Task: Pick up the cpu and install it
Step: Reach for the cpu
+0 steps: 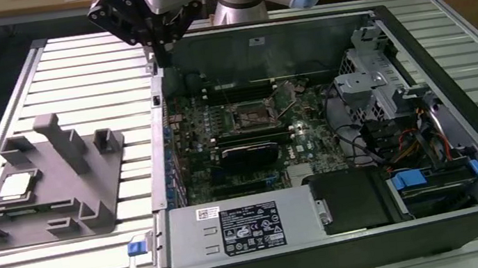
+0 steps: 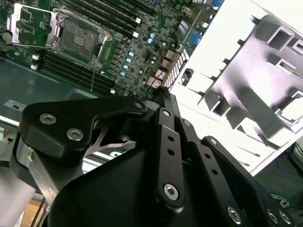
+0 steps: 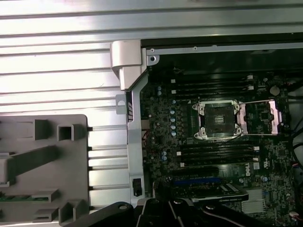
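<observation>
The claw point(image 1: 158, 55) is held above the computer case point(image 1: 264, 44) wall; it is shut on nothing. The cpu point(image 1: 16, 186) is seated in the grey tray point(image 1: 85, 171) on the worktop point(image 1: 81, 72).

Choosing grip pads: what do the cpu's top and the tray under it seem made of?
The cpu top looks like bare silvery metal with a soft sheen, brighter than its pale rim. The tray it lies on looks like matte grey moulded plastic: even colour, no glints, blocky posts; printed or cast, I can't tell.
</observation>
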Action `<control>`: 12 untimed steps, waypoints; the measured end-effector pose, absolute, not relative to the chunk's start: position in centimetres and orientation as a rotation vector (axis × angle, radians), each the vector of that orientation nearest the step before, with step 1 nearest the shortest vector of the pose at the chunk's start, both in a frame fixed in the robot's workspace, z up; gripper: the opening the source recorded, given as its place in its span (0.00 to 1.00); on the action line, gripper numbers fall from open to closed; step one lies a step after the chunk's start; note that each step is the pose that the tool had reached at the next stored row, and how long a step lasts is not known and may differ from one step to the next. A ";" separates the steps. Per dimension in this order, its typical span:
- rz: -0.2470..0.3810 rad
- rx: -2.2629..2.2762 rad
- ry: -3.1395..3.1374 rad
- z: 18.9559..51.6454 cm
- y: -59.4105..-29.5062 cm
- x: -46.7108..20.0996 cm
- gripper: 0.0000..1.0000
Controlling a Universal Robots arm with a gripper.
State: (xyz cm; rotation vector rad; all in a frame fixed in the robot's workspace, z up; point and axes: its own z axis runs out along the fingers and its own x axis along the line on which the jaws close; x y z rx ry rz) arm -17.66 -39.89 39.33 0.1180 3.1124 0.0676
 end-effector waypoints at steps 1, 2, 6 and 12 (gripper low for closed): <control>0.068 0.118 3.112 39.3 -39.9 -17.7 0.11; 0.068 0.118 3.112 39.3 -39.9 -17.8 0.11; 0.068 0.118 3.112 39.3 -39.9 -18.2 0.11; 0.068 0.118 3.112 39.3 -39.9 -18.9 0.11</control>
